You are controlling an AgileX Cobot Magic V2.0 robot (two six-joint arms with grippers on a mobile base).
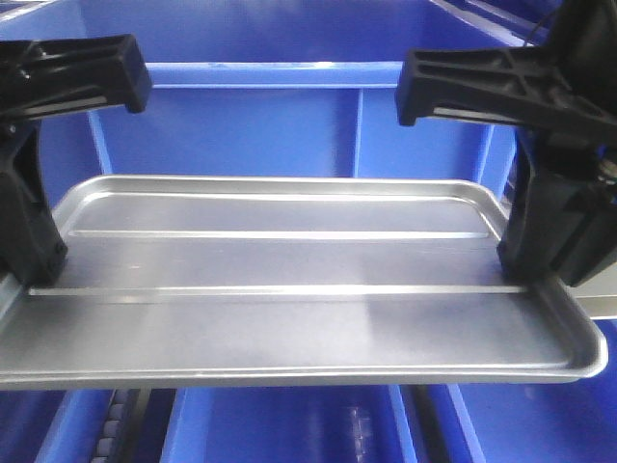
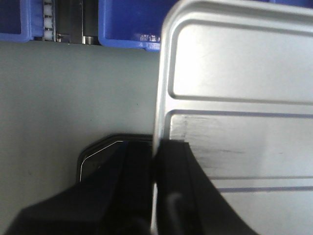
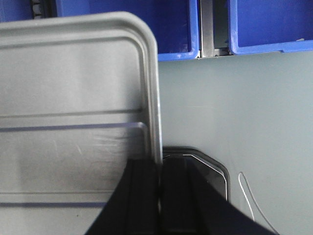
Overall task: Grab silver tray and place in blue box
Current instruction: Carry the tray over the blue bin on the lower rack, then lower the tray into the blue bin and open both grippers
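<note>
Brushed-metal stock of this width should travel level. The silver tray (image 1: 289, 260) hangs in the air between the two arms, long side toward the front camera. It sits on the near side of the blue box (image 1: 289, 125) and is not yet inside its walls, so the step in hand is judged to be the carry toward the box. To do it well, advance both arms at one rate and one height, so that the spacing between them does not change and neither short rim is levered out of its clamp. Lift the far long edge above the paler rim of the box before moving forward, then lower the tray flat; the box appears wider than the tray, so it should pass without tilting. Release only once the floor of the box bears the load. At the left, the left gripper (image 2: 156, 164) is closed narrow on the tray's left short rim. One finger lies over the recessed floor and the other under the outer edge, with the rim pinched between them at about mid-length. At the right, the right gripper (image 3: 160, 178) clamps the opposite short rim in the same way, jaws nearly together with only the sheet metal between them. Both wrist views show a grey surface (image 2: 73, 93) below the tray ends and narrower blue bins (image 3: 176, 24) beyond it.
</note>
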